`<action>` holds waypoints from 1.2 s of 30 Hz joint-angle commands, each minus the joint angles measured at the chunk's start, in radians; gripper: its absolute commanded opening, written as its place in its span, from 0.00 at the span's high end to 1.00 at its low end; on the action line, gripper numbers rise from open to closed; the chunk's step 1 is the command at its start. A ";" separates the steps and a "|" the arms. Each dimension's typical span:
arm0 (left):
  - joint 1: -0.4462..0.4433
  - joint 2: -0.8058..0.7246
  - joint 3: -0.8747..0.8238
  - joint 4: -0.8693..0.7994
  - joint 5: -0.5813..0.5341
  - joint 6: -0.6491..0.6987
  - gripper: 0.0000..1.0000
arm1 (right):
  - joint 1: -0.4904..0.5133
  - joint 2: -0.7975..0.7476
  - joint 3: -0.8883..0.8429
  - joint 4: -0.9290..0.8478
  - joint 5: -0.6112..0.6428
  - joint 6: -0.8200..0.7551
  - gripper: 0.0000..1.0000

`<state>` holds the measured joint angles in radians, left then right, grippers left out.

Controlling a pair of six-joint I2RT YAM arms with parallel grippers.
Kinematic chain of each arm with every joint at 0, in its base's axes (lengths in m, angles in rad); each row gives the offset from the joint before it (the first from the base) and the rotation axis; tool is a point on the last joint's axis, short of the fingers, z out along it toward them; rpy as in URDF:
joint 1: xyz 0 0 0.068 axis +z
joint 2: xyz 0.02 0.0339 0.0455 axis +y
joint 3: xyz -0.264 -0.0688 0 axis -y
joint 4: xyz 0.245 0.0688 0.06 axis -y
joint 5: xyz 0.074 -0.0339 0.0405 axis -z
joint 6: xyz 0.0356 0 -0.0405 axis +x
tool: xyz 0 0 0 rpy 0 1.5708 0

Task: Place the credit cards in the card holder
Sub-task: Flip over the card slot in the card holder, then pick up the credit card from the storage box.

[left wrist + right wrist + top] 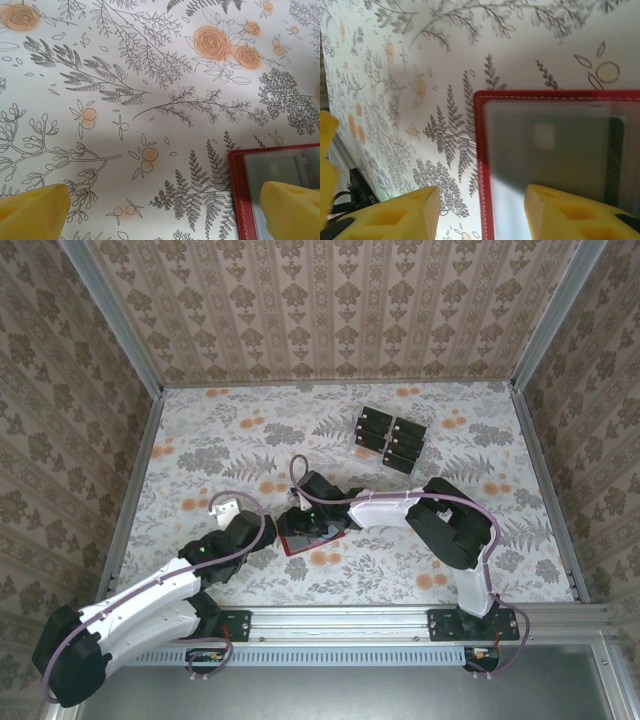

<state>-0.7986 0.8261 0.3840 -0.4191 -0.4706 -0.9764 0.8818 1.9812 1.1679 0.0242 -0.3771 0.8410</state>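
The red card holder point(298, 545) lies open on the flowered table, just in front of the middle. Its red border point(481, 165) frames a pale clear window, and a dark credit card point(560, 150) with a pale square on it shows in that window. My right gripper point(480, 215) hangs open over the holder's edge: one yellow finger point(415, 217) over the table, the other over the window. My left gripper point(162, 215) is wide open beside the holder point(238, 190), one finger point(295, 210) above the holder's corner. Several more black credit cards point(390, 438) stand grouped at the back.
Patterned walls and metal rails point(135, 500) enclose the table on three sides. The two arm bases are bolted to the front rail point(340, 625). Bare flowered tabletop point(125, 100) stretches left of the holder.
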 commanded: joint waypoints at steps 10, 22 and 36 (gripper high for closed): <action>0.024 0.110 -0.045 0.106 0.076 0.006 0.00 | -0.059 -0.163 0.023 -0.090 -0.034 -0.030 0.49; 0.057 0.296 0.019 0.266 0.154 0.085 0.00 | -0.357 -0.372 0.026 -0.420 0.253 -0.295 0.48; 0.087 0.494 0.141 0.415 0.277 0.155 0.00 | -0.552 -0.221 0.162 -0.580 0.565 -0.716 0.50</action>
<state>-0.7250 1.2858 0.4900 -0.0597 -0.2443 -0.8577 0.3302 1.7100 1.2865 -0.4763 0.0925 0.2424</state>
